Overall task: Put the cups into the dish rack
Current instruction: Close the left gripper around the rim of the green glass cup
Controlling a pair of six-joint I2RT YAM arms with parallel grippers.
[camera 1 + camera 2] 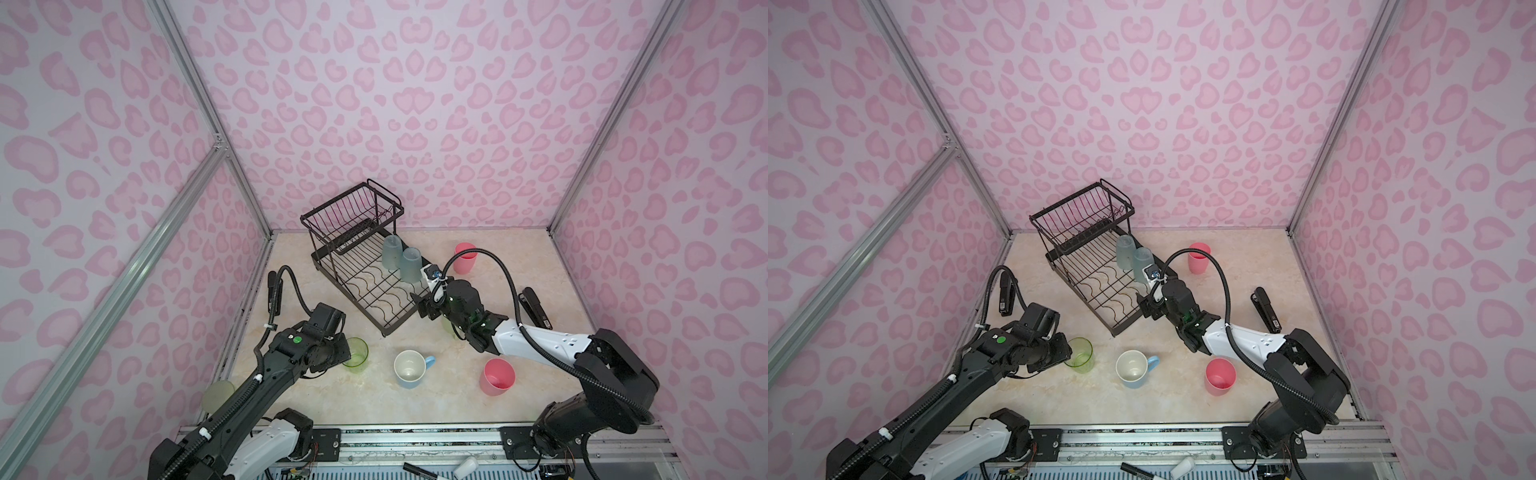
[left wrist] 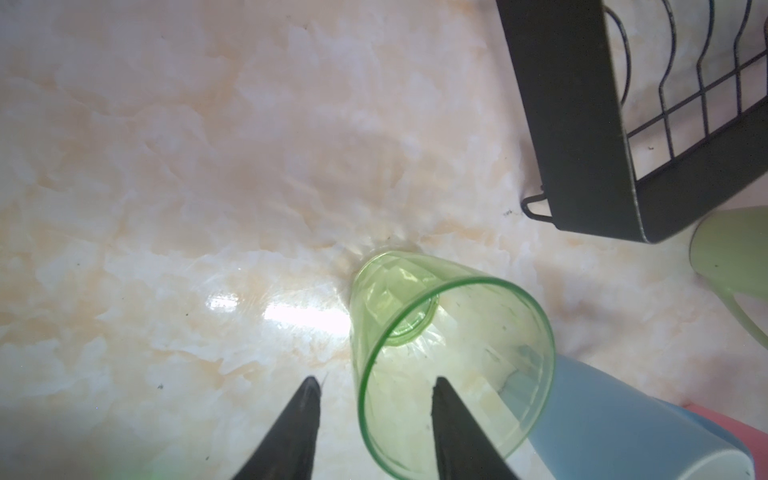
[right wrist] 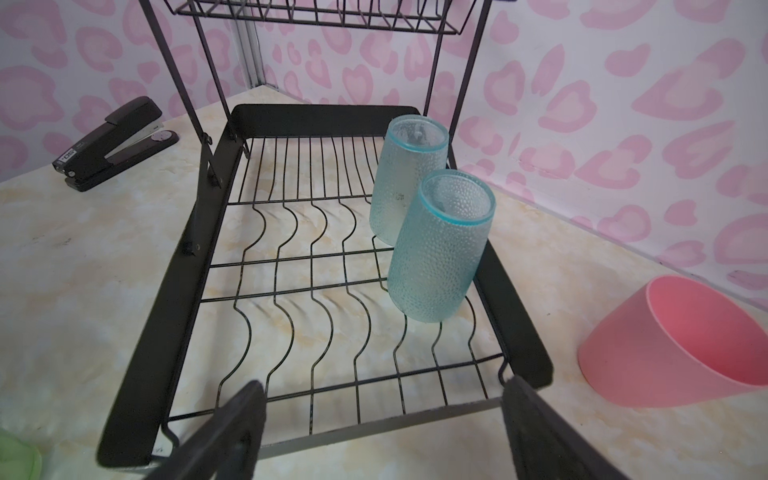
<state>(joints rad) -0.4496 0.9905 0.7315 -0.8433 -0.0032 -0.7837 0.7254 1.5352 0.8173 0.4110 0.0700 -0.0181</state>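
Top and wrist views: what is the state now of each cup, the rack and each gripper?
Black wire dish rack: upper basket empty, two tumblers in lower tray.
Frosted blue-grey tumblers: standing side by side.
Translucent green tumbler: upright on table.
Light-blue handled mug: upright on table, empty.
Pink cups: upright on table.
Left gripper: open, astride the tumbler's wall.
Right gripper: open, empty.

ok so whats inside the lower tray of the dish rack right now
Two frosted blue-grey tumblers, mouths down: far tumbler and near tumbler, along one side of the lower tray. The remaining wire floor shows bare; the bit behind the tumblers is hidden.
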